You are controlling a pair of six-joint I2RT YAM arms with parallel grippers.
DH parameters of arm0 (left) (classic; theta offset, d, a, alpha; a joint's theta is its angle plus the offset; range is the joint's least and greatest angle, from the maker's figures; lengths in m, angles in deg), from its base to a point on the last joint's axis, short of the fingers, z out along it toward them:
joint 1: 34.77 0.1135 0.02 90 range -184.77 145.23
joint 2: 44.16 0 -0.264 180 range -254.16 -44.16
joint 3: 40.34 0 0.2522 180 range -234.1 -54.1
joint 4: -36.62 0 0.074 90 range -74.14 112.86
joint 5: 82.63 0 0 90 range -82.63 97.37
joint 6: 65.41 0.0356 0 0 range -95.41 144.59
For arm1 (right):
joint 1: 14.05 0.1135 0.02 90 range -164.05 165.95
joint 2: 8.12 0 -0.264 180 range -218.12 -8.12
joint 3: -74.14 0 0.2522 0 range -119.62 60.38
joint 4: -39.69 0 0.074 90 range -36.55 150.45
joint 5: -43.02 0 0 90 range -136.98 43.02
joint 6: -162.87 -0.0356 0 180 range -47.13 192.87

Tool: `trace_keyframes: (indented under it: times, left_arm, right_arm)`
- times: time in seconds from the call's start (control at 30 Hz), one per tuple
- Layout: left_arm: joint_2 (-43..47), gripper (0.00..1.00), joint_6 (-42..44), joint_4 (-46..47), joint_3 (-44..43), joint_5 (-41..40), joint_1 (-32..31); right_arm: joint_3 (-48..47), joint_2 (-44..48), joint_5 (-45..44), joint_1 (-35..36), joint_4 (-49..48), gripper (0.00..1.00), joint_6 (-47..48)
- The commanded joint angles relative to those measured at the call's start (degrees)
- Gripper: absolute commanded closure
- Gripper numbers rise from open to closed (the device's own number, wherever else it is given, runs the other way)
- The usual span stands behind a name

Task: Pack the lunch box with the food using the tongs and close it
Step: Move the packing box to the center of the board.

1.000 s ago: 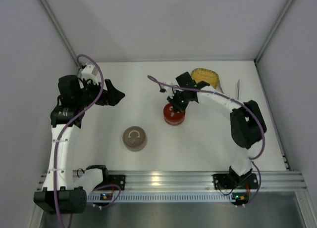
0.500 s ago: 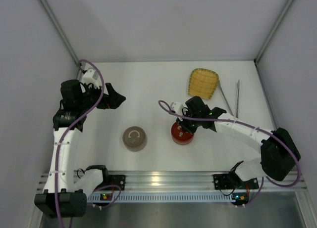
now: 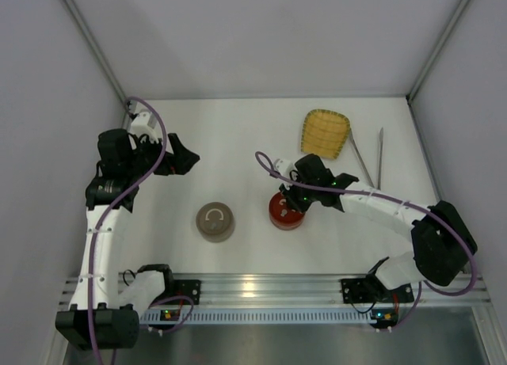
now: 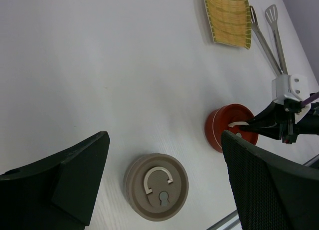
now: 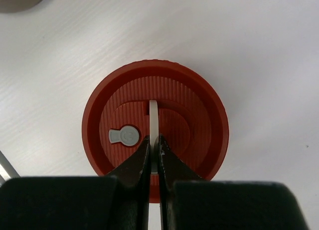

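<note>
Lunch box (image 5: 192, 108), round, red, ribbed top, right fingers (image 5: 133, 166) pinching its white handle (image 5: 154, 115), left fingers (image 4: 67, 172) spread

White bench (image 3: 238, 135) was boxed in by plain pale grey walls (image 3: 269, 40); aluminium rail (image 3: 269, 287) ran along near edge; even soft light.

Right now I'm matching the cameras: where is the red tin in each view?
Top external: red tin sits centre-right, under the right gripper.
Left wrist: red tin is right of centre, lower half.
Right wrist: red tin fills the centre.
Shared landmark: the right gripper, shut on the tin's white handle, appears in all three views.
</note>
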State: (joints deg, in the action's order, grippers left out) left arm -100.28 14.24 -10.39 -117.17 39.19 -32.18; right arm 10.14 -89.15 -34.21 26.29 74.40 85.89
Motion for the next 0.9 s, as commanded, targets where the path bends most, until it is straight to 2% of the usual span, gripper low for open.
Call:
trace_keyframes:
  times: [0.0, 0.1, 0.23, 0.37, 0.4, 0.43, 0.53, 0.6, 0.87]
  left_arm:
    - [0.66, 0.02, -0.81, 2.49, 0.31, -1.31, -0.04]
    - [0.66, 0.02, -1.34, 3.11, 0.58, -1.75, -0.04]
    - [0.40, 0.02, -1.43, 3.64, 0.84, -2.54, -0.04]
    - [-0.04, 0.02, -1.08, 3.72, 0.84, -2.81, -0.04]
    - [-0.04, 0.02, -1.08, 3.72, 0.84, -2.81, -0.04]
    - [-0.22, 0.02, -1.08, 3.72, 0.84, -2.90, -0.04]
    - [-0.13, 0.02, -1.08, 3.81, 1.19, -2.98, 0.05]
    - [-0.22, 0.02, -1.08, 3.99, 1.37, -2.63, -0.04]
    - [-0.75, 0.02, -1.25, 4.25, 1.11, -1.49, -0.04]
  right_arm:
    - [0.93, -1.76, -4.06, 0.27, -0.03, 1.00, -9.74]
    - [1.37, -1.85, -5.57, 0.71, -0.12, 1.00, -18.35]
    - [1.90, -2.72, -4.34, 1.23, -0.64, 1.00, -24.42]
    - [2.78, -2.55, -0.66, 1.50, -3.46, 1.00, -25.76]
    - [2.52, -2.90, -0.12, 1.50, -3.20, 0.95, -25.50]
    - [2.51, -2.99, 0.14, 1.50, -3.20, 0.81, -25.41]
    - [3.39, -0.98, 0.06, 1.50, -4.25, 0.70, -25.32]
    - [3.83, 0.17, 0.14, 1.50, -4.43, 0.68, -24.80]
    - [4.10, 6.32, -2.05, 1.41, -3.46, 0.46, -21.19]
